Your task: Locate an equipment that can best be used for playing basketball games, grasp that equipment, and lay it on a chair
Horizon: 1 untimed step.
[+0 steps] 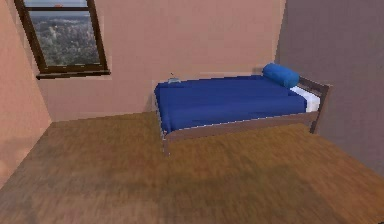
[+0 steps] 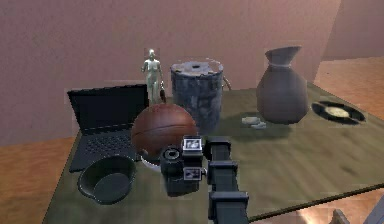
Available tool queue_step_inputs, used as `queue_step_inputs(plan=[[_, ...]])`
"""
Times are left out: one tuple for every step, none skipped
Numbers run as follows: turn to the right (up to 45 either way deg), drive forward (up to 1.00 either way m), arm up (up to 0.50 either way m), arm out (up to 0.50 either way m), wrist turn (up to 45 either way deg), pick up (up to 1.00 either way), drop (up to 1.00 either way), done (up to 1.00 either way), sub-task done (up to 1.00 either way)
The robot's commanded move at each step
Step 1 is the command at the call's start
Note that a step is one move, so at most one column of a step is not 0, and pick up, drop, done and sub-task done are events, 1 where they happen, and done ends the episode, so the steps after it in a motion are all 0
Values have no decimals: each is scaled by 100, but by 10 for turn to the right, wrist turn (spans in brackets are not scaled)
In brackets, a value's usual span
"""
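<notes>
A brown-orange basketball (image 2: 163,128) rests on the greenish table (image 2: 300,160) in the arm side view, left of the middle. The dark arm (image 2: 227,195) rises from the bottom edge to two white marker squares (image 2: 193,148). Left of them, the gripper (image 2: 175,162) sits right at the ball's lower front. The ball lies on the table behind it, so I cannot tell whether the gripper holds anything.
The table also carries a black laptop (image 2: 108,118), a dark bowl (image 2: 106,180), a small pale statue (image 2: 151,74), a grey bin (image 2: 197,90), a grey vase (image 2: 283,87) and a dark plate (image 2: 336,112). In the forward view a blue bed (image 1: 235,102) stands by the wall, a window (image 1: 65,38) at the left and wooden floor (image 1: 150,180) before it.
</notes>
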Motion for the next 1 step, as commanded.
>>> queue_step_inputs(plan=[[0,0,10,0,0,0,0,0,0]])
